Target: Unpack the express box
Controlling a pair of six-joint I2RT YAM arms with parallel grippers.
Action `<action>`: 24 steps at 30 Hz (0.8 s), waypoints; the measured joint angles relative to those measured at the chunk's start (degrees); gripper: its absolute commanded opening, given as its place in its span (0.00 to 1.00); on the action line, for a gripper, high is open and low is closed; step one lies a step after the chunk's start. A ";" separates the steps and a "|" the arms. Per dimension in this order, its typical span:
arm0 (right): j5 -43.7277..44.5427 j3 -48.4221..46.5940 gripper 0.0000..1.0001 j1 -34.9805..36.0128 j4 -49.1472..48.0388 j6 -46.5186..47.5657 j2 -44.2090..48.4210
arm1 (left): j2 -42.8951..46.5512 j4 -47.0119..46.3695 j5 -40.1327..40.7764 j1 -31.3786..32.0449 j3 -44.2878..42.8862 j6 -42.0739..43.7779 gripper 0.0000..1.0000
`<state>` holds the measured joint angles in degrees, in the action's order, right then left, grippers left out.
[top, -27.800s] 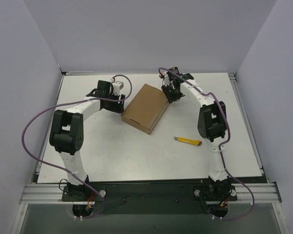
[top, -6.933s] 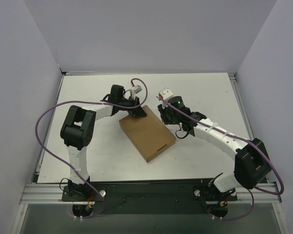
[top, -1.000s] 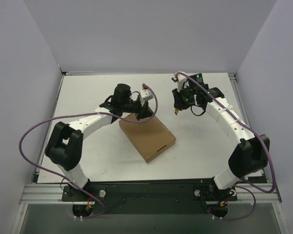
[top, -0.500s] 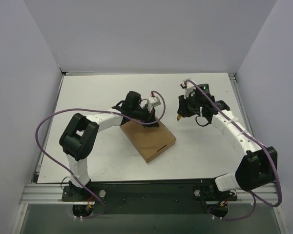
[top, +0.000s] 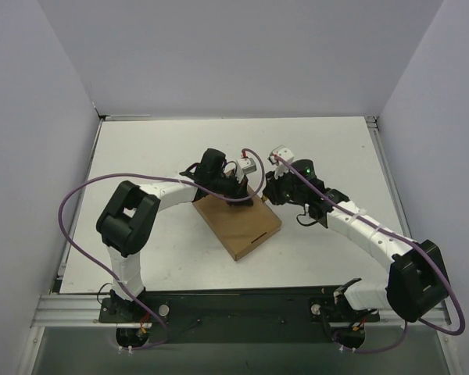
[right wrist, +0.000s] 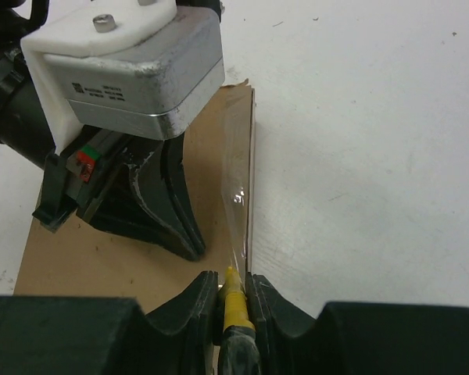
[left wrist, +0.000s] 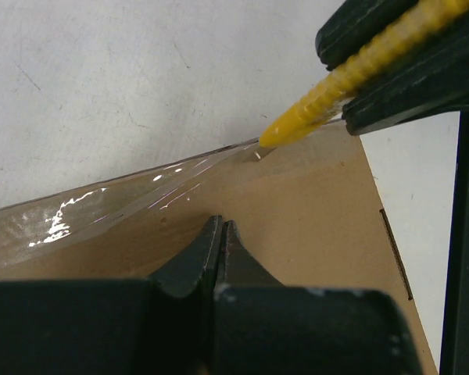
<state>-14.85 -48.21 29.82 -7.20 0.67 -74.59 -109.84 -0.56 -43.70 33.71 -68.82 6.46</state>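
Swung in since the last frame, my right claw (right wrist: 232, 281), clamped on the knife (left wrist: 320, 101), meets the taped edge of the box (top: 238, 226) mid-table, while my left claw (left wrist: 220, 230), shut and empty, pins its top, which I judge light, stiff and best held there.

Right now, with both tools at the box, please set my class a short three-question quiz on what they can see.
1. True or false: the left tool is shut, with its tips down on the top of the box.
2. Choose one: what does the right tool hold? A) a bottle B) a yellow knife C) nothing
3. Fill the gap: the tip of the knife meets the clear ____ that runs along the edge of the box.

Key
1. True.
2. B.
3. tape.
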 measured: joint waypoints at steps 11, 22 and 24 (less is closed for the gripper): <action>4.22 1.46 0.00 1.05 -7.02 3.10 0.20 | -0.11 0.00 -0.04 0.00 0.00 -0.02 0.00; 4.04 1.70 0.00 1.36 -7.52 5.27 -0.35 | -0.26 -0.02 -0.31 -0.04 0.00 -0.02 0.00; 3.91 1.70 0.00 1.36 -7.41 5.46 -0.44 | -0.31 -0.04 -0.37 -0.04 0.00 -0.02 0.00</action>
<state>-10.94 -46.50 31.18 -14.61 6.13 -75.02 -110.15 -0.60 -44.07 33.67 -68.82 6.44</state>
